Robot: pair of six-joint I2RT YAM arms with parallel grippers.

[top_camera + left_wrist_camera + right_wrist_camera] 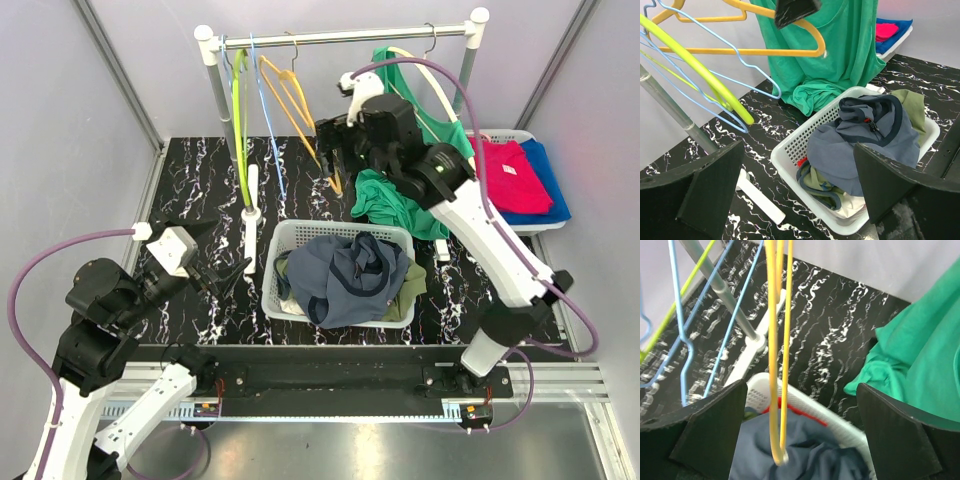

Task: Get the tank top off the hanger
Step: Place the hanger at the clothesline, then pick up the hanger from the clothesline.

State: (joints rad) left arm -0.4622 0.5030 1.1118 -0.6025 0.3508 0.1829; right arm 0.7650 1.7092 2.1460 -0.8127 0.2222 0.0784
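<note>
The green tank top (388, 203) hangs from a pale hanger (428, 72) at the right of the rail, its lower part bunched on the table. It also shows in the left wrist view (840, 55) and at the right of the right wrist view (925, 350). My right gripper (333, 143) is open, left of the tank top and apart from it. An empty orange hanger (776, 365) hangs between its fingers (802, 385). My left gripper (226, 272) is open and empty, high over the table left of the basket (799, 145).
A white basket (290, 235) full of grey and olive clothes stands at the table's middle. Lime (238, 100), blue (262, 90) and orange (295, 100) empty hangers hang at the rail's left. The rack's post and foot (250, 215) stand left of the basket. A bin (505, 134) with red and blue clothes is at right.
</note>
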